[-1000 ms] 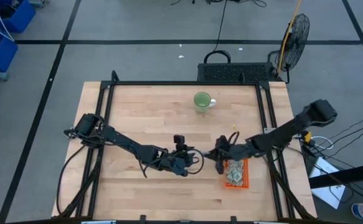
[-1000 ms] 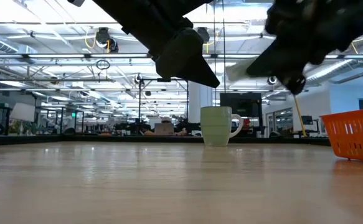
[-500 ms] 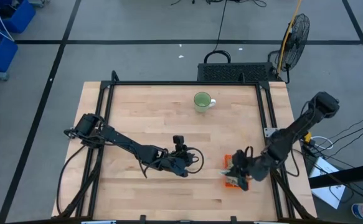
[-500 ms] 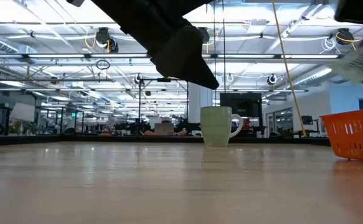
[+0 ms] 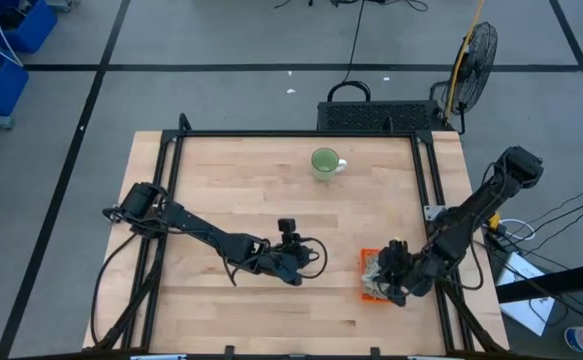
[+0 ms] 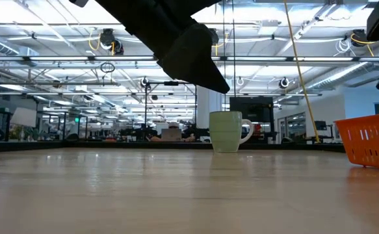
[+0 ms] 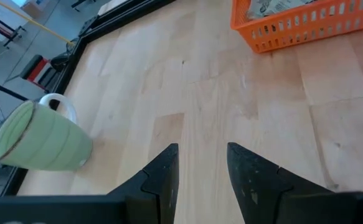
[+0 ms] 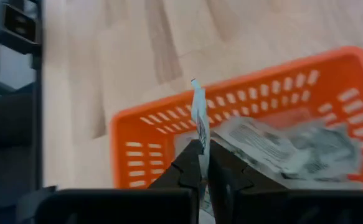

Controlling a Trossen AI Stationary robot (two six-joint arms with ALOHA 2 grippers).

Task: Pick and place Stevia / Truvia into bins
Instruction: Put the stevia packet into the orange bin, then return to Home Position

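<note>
Right wrist view: right gripper (image 8: 201, 163) pinched on one Stevia sachet (image 8: 199, 118), held edge-up over the orange bin (image 8: 243, 99).
High view, near to far: the orange bin (image 5: 365, 295) sits close to the desk's near edge, toward its right side, with more sachets (image 8: 281, 144) lying loose inside; the right gripper (image 5: 393, 280) is directly above it. Left gripper (image 5: 293, 266) hangs over the middle of the desk (image 5: 221, 190) with fingers (image 7: 160, 176) apart and nothing between them. Green mug (image 5: 324, 162) stands upright near the far edge.
</note>
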